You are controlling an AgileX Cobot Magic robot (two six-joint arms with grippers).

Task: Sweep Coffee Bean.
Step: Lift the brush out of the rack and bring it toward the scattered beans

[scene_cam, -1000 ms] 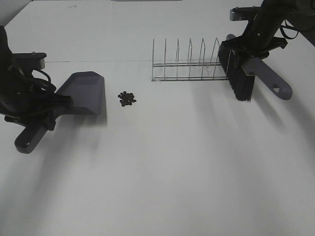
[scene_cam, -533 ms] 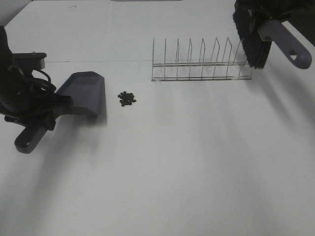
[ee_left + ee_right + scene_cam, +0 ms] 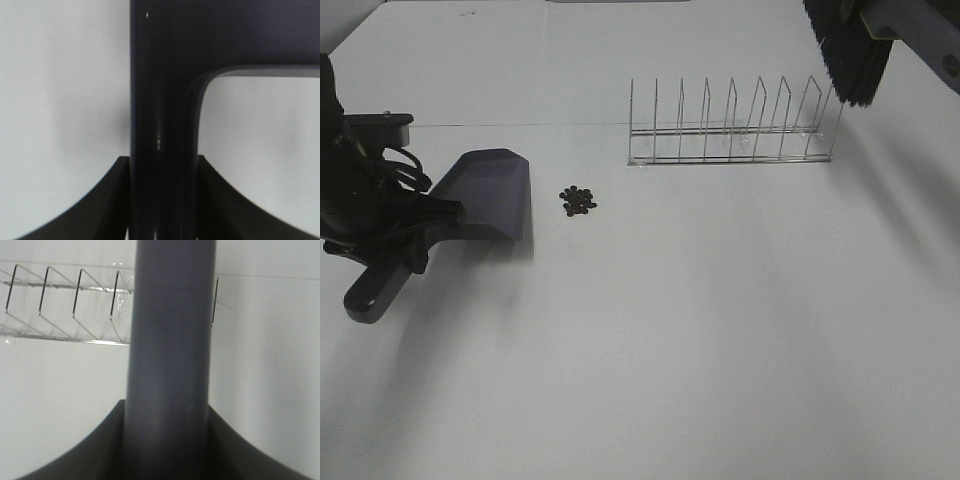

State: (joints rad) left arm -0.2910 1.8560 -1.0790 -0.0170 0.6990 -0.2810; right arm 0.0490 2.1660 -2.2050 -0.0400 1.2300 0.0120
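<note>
The coffee beans (image 3: 578, 200) lie in a small dark cluster on the white table. A grey dustpan (image 3: 487, 192) sits just left of them, its blade edge facing the beans with a gap between. My left gripper (image 3: 417, 243) is shut on the dustpan's handle (image 3: 161, 125), and its jaws press on both sides in the left wrist view (image 3: 162, 200). A brush with black bristles (image 3: 851, 55) hangs in the air at the top right, above the rack's right end. My right gripper (image 3: 167, 440) is shut on the brush's grey handle (image 3: 170, 340); in the high view the gripper itself is out of frame.
A wire rack (image 3: 730, 135) with several upright dividers stands at the back, right of the beans. It also shows in the right wrist view (image 3: 75, 300), under the brush handle. The white table (image 3: 700, 340) spreads wide in front.
The brush has risen from the rack's right end, up and to the right, toward the frame's top corner. The dustpan has shifted slightly left and toward the front.
</note>
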